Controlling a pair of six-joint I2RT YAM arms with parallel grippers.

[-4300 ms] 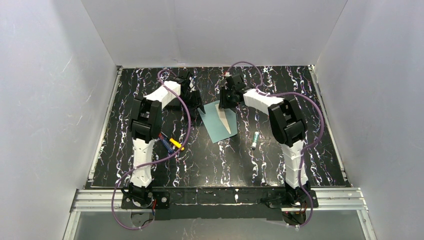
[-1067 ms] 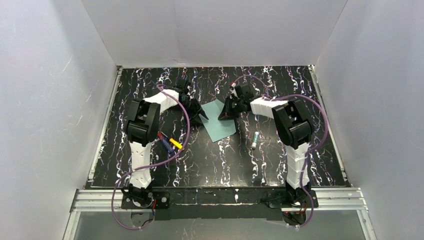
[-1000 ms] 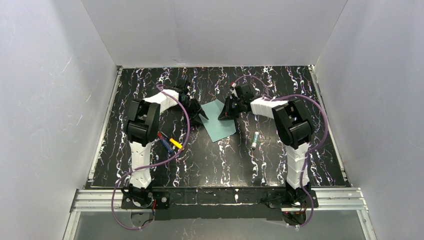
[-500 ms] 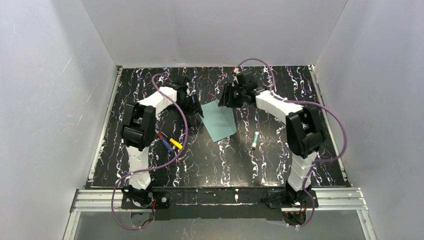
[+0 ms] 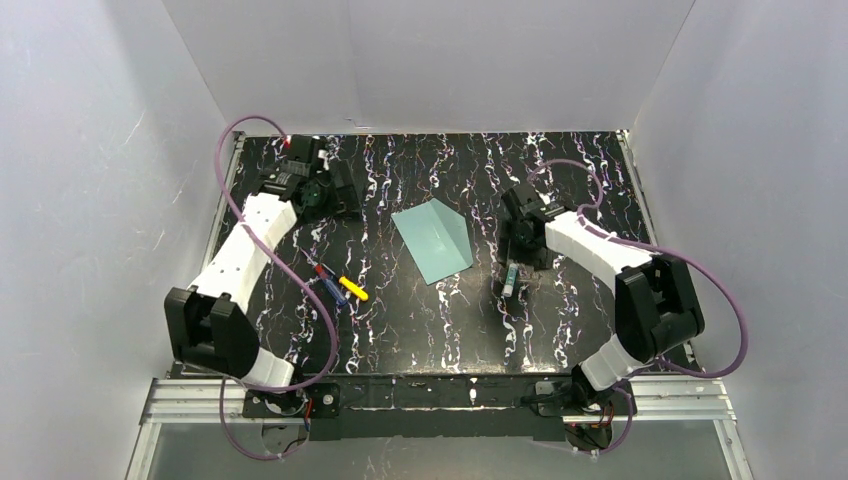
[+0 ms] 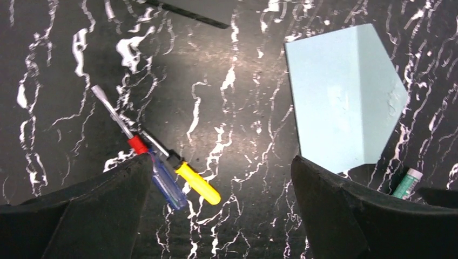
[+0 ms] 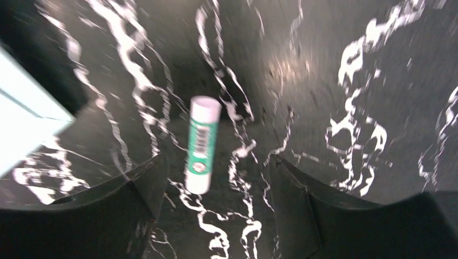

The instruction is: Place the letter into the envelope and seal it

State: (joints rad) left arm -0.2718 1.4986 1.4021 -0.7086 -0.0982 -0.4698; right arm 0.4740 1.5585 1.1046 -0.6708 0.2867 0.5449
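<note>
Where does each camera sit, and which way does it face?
Top: high behind the bases, looking down on the black marbled table; left arm, right arm show.
Left wrist: arm-mounted, looks down at the teal paper envelope and coloured-handled screwdrivers; left pincer open.
Right wrist: arm-mounted, looks down at the green-white glue stick; right pincer open.
All three show the glue stick.

The envelope (image 6: pixel 340 108) was seen as smooth matt paper, the table (image 6: pixel 216 70) as faintly glossy marbled black. The 2 screwdrivers (image 6: pixel 168 186) were fitted with glossy plastic handles and metal shafts; the tube (image 7: pixel 202 143) was made of smooth plastic.
</note>
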